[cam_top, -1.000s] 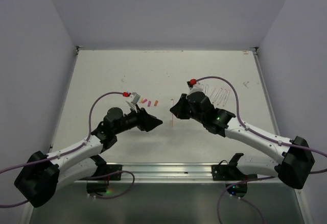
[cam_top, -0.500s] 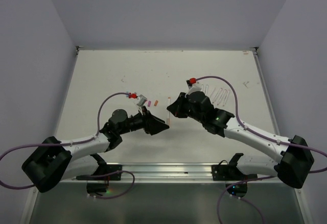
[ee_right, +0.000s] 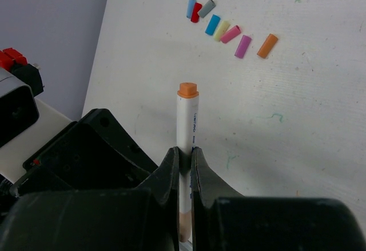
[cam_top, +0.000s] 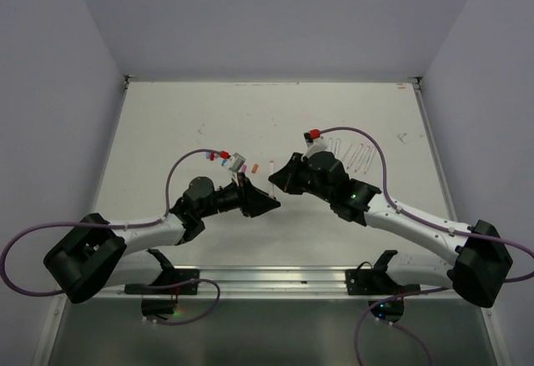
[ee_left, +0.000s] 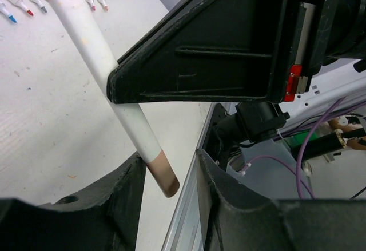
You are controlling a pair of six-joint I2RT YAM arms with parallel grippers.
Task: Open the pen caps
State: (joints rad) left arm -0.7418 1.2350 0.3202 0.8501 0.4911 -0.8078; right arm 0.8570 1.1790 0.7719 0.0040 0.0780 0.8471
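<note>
Centre frame, the right hand [ee_right: 183,160] clamps a white, orange-tipped pen [ee_right: 186,122]. The left hand [ee_left: 168,166], jaws half open, straddles its brown lower end. Loose caps [ee_right: 231,32] lie upper centre on the surface [ee_right: 320,119].

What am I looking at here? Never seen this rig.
Two robot arms are bolted at the near edge of a table. One picture looks down from above and behind them. The other two come from a camera on each wrist. The right arm's jaws are shut on a white pen with an orange end. The left arm's jaws stand open either side of that pen's brown end, probably its cap. On the table lie loose caps and uncapped pens.
</note>
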